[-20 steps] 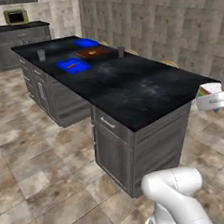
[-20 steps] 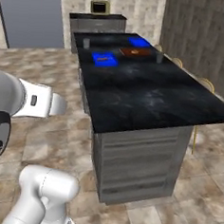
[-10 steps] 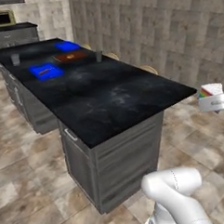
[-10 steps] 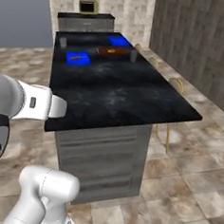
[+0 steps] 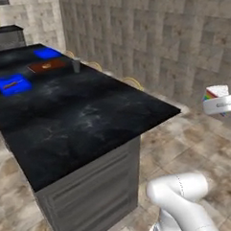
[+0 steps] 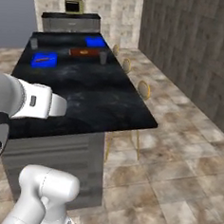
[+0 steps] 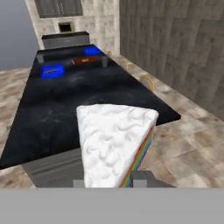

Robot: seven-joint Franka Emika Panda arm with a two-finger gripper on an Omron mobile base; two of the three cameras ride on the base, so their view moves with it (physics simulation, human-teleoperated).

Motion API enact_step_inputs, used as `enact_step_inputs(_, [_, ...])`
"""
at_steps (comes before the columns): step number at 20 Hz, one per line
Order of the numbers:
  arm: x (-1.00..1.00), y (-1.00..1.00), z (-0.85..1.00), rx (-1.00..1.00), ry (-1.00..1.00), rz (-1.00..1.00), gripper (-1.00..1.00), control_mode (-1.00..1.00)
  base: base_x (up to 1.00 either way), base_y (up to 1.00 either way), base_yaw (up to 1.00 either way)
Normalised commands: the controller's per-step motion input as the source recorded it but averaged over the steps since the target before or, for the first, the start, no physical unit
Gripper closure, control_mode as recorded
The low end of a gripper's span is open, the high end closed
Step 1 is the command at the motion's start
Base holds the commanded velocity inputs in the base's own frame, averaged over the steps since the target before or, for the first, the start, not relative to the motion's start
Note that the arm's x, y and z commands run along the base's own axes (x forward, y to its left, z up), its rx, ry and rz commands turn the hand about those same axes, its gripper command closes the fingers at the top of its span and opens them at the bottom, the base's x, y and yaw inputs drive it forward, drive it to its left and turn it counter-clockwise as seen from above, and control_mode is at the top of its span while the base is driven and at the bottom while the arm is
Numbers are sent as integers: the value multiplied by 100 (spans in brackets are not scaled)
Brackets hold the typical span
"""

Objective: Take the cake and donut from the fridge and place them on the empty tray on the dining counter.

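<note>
Cake [image 7: 114, 142]: wedge, swirled white icing, rainbow-layered side; your tool [image 7: 110, 183] pinches it, well short of glossy black marbled counter [image 7: 65, 100].

A home kitchen is showing here: a long black-topped island counter [image 6: 86, 100] is standing on a stone-tiled floor [image 6: 176, 171], with stools [image 6: 143, 89] tucked beside it and a microwave [image 6: 72, 6] sitting beyond.

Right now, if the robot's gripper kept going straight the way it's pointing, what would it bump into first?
The gripper, shut on the cake, points along the dining counter. It seems to sit slightly above the black top, so the near end of that counter looks likeliest, though depth is hard to judge; it might skim over.
</note>
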Motion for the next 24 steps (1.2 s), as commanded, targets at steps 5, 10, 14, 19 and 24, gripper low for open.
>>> enact_step_inputs(5, [0, 0, 0, 0, 0, 0, 100, 100, 63, -100, 0])
enact_step_inputs(10, [0, 0, 0, 0, 0, 0, 100, 100, 65, -100, 0])
enact_step_inputs(14, [0, 0, 0, 0, 0, 0, 100, 100, 70, -100, 7])
enact_step_inputs(19, [0, 0, 0, 0, 0, 0, 100, 100, 88, -100, 13])
enact_step_inputs(24, [0, 0, 0, 0, 0, 0, 100, 100, 100, -100, 28])
